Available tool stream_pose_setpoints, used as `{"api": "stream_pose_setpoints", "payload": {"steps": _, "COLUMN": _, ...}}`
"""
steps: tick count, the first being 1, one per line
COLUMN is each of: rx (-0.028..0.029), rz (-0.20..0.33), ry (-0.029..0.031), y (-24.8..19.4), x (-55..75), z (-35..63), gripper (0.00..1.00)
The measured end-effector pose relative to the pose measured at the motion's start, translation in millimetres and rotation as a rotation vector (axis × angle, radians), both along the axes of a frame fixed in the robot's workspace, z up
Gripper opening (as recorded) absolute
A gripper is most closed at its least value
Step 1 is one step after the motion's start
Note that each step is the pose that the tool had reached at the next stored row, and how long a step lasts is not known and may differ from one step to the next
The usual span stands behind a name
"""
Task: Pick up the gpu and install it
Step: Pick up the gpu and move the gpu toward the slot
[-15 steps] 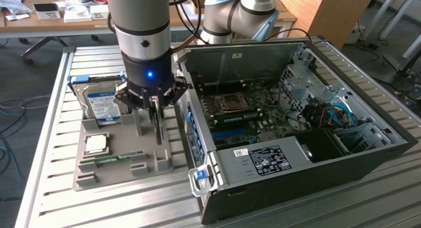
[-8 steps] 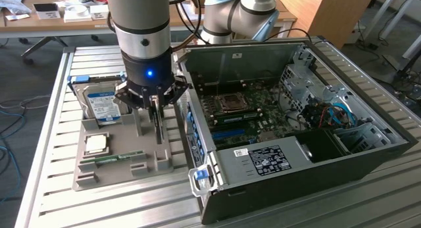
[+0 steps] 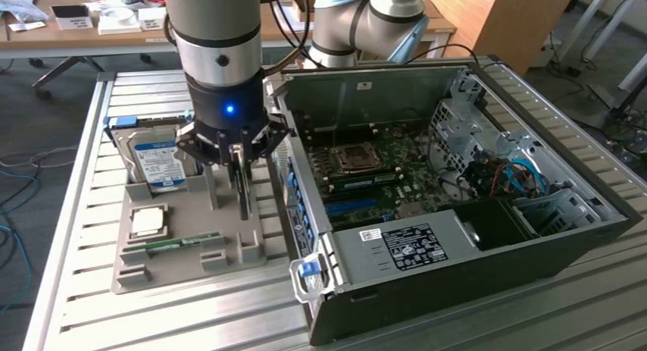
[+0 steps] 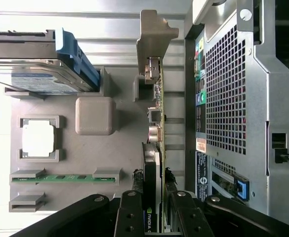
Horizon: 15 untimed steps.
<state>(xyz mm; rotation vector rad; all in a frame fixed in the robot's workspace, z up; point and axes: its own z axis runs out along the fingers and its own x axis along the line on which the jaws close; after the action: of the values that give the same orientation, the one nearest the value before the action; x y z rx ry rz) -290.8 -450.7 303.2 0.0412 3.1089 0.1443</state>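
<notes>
In the exterior view, the black linkage-fingered gripper [image 3: 241,173] on the silver-and-black arm hangs left of centre in the frame, down over a grey moulded parts tray [image 3: 151,271] on the ribbed metal table [image 3: 151,321]. Its jaws are partly closed on the gpu [image 3: 244,199], a thin dark card held on edge over the tray's right side. The card's lower edge hangs above the tray. A silver hard drive with a blue-white label [image 3: 157,165] stands in the tray's upper left. Below it lie a square silver processor chip [image 3: 148,222] and a narrow green memory stick [image 3: 172,243]. The open black computer case [image 3: 455,275] fills the right half.

In the wrist view, the black fingers [image 4: 130,212] press on both faces of the gpu [image 4: 158,98]. It hangs edge-on between the tray [image 4: 124,148] and the case's perforated wall [image 4: 233,98]. The hard drive [image 4: 35,81], chip [image 4: 38,139] and memory stick [image 4: 65,177] sit across the tray from the gpu.
</notes>
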Motion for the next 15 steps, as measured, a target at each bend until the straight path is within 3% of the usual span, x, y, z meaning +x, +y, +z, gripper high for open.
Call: {"api": "stream_pose_setpoints", "payload": {"steps": 15, "rx": 0.0001, "rz": 0.0, "ry": 0.0, "y": 0.0, "x": 0.0, "z": 22.6, "gripper": 0.27}}
